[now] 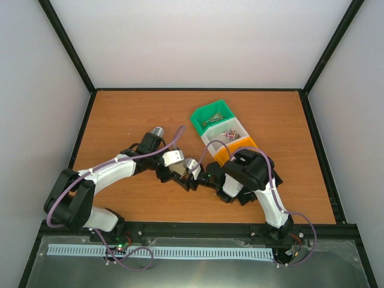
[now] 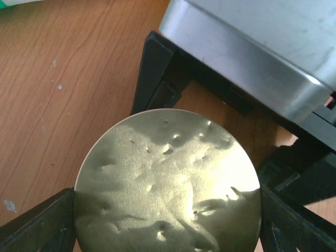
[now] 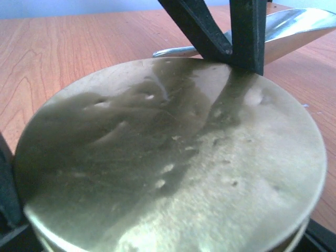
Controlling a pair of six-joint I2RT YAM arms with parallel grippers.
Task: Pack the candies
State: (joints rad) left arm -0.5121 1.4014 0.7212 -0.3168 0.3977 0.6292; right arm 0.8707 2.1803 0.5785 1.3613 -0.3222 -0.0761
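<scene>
I am clenching my left pincer (image 2: 165,191) on the gold lid (image 2: 173,157), one finger pressing each side of its rim. My right pincer (image 3: 164,210) is crowding the same lid, and I cannot tell whether it is gripping. The candies (image 1: 230,135) are lying in the white bin (image 1: 240,127), well beyond the lid and to its right. The metal scoop (image 3: 294,26) is sitting just beyond the lid. I am worrying that the smooth rim could slip, or my fingers knock together, if either arm twists.
</scene>
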